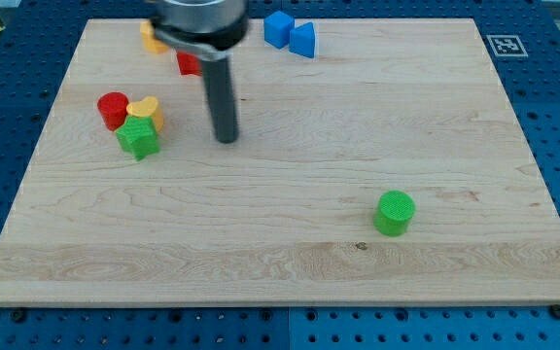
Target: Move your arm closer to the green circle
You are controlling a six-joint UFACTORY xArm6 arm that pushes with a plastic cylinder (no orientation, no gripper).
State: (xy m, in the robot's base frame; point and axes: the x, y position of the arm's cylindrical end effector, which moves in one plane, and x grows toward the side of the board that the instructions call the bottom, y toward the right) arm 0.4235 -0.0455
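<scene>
My tip (226, 139) ends a dark, seemingly glossy cylindrical rod.

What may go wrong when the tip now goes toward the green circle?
1. My tip may overshoot and knock the green circle, which stands alone toward the view's bottom right.
2. A wrong start leftward would likely hit the green star and yellow heart close beside the tip.

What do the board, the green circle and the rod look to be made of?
Board: pale wood, matte, with visible grain and plank seams. Green circle: likely plastic, with a finely ridged top, perhaps 3D-printed. My tip, well to its upper left: dark rod, probably metal or plastic, slight sheen.
</scene>
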